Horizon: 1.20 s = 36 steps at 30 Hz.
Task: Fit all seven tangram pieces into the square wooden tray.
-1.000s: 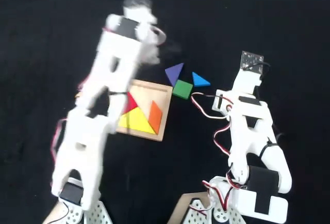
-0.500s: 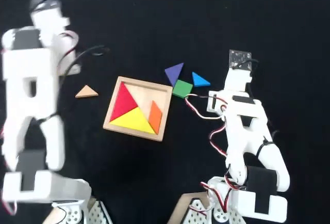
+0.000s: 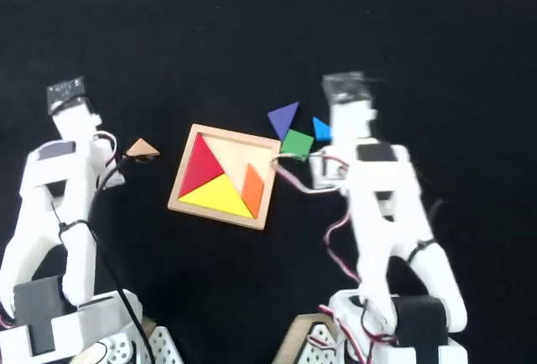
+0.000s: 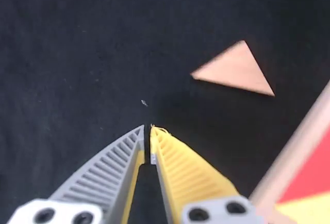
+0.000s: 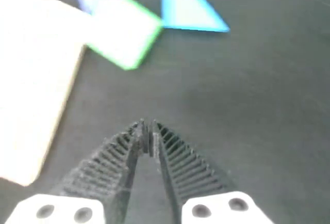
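Tray (image 3: 243, 150) holds three pieces (image 3: 220, 195); left gripper (image 4: 148, 129) and right gripper (image 5: 149, 126) both clenched empty.

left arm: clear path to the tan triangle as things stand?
Probably yes. The left gripper sits close to the tan triangle, with only bare black cloth between them; the wooden tray lies apart from the piece. The jaws are shut, so it must open first.

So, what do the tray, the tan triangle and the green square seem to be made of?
Tray: looks like pale wood, matte, going by its even tan floor and rim; no grain is discernible.
Tan triangle: probably bare wood too, the same flat matte tan, unpainted.
Green square: likely painted wood, from its solid even colour, though plastic can't be ruled out.
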{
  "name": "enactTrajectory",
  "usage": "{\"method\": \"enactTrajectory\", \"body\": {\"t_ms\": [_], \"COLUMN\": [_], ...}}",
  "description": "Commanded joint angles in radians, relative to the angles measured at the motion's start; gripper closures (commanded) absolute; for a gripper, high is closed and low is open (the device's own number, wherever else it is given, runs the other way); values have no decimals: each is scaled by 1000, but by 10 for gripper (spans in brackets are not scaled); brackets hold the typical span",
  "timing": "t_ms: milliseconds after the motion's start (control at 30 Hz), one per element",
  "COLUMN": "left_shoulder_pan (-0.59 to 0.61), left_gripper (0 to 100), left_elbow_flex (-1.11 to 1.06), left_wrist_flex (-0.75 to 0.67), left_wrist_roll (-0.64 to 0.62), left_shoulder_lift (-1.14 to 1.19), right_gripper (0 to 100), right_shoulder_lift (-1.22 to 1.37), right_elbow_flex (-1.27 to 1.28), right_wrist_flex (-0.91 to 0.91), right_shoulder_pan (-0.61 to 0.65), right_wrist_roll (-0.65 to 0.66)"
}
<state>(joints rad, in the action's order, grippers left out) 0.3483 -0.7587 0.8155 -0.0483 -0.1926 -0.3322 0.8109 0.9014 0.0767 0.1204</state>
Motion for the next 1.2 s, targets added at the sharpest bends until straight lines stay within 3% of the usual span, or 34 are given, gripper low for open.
{"method": "enactTrajectory", "body": {"t_ms": [0, 167, 467, 767, 867, 1067, 1167], "left_shoulder_pan": [44, 71, 42, 39, 39, -15, -56], "left_gripper": [970, 970, 970, 970, 970, 966, 931], "left_elbow_flex": [-70, -90, -105, -105, -105, -107, -93], "left_wrist_flex": [-153, -166, -170, -172, -172, -164, -164], "left_wrist_roll": [-66, -144, -149, -149, -149, -138, -31], "left_shoulder_lift": [-32, -32, -34, -32, -32, -41, -43], "right_gripper": [978, 988, 988, 988, 987, 987, 987], "right_shoulder_lift": [28, 274, 572, 587, 581, 475, 363], "right_elbow_flex": [-105, -268, -472, -572, -572, -567, -501], "right_wrist_flex": [12, 12, 14, 14, 14, 127, 172], "right_shoulder_pan": [100, 123, 172, 233, 233, 141, 95], "right_wrist_roll": [17, 17, 17, 28, 98, 109, 109]}}
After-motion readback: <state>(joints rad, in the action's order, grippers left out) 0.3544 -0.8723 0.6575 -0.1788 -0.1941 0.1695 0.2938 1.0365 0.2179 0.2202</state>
